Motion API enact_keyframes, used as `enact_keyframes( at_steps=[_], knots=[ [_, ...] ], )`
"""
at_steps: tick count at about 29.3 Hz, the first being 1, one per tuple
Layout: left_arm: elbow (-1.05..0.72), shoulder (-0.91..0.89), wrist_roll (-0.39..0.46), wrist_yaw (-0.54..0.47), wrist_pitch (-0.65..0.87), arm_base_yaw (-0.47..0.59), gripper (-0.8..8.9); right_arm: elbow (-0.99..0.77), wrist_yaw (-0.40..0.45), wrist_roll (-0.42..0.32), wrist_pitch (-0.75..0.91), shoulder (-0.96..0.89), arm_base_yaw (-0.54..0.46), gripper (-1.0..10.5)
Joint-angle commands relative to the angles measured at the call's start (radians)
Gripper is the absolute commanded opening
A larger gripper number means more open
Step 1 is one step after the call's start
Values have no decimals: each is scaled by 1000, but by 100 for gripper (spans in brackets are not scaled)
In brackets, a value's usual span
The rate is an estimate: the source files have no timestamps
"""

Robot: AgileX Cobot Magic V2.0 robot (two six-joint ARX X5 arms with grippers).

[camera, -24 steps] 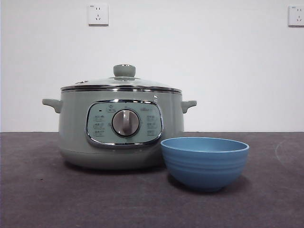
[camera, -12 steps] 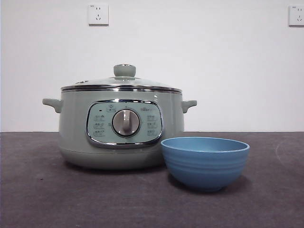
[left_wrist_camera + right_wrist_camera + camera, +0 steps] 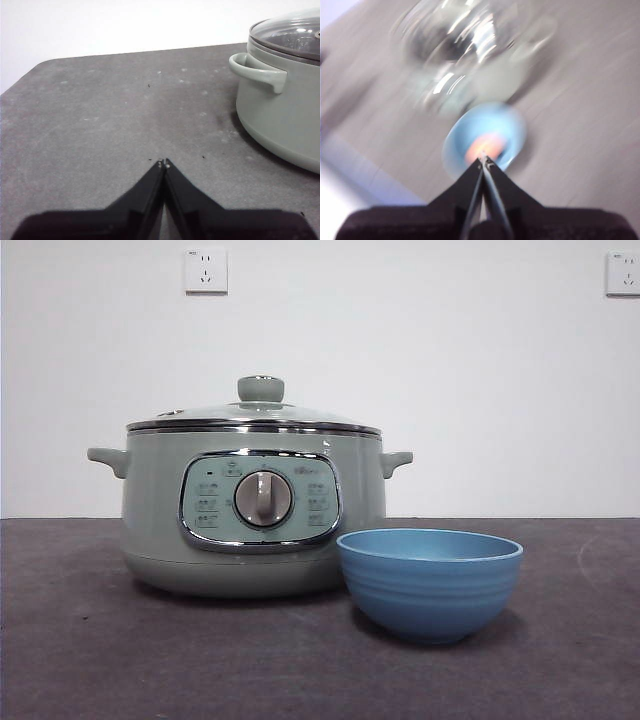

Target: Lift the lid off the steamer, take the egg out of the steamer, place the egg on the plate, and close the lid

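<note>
**On the grey surface: pot lidded, bowl beside it**

On the matte, speckled surface [image 3: 90,660], the round sage pot [image 3: 160,520] wears its domed lid [image 3: 300,414]. The ribbed blue bowl [image 3: 430,585] sits just beside. Both claws [image 3: 163,163] [image 3: 483,159] are pressed together.

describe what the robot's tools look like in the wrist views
Both look alike. The left tool has two matte black jaws, each a flat wedge tapering from a broad black base to a narrow tip with a small pale speck. The right tool shows the same black wedges. No cables or markings are visible.
</note>
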Motion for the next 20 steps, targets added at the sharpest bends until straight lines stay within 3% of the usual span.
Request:
enact_keyframes(
  at_steps=[1,4,7,13,20],
  knots=[
    [-14,-3,-10,2,5,4,-4,-50,-52,-36,136,-61,-136,1],
    [-14,-2,-10,2,5,3,-4,-201,-129,-98,317,-173,-337,1],
    [-14,-2,-10,2,5,4,-3,-430,-127,-126,531,-309,-455,2],
    [-14,-2,-10,2,5,3,-3,-730,-117,-116,777,-467,-496,1],
    [-14,-2,-10,2,5,3,-4,-901,-118,-56,811,-548,-496,1]
  ],
)
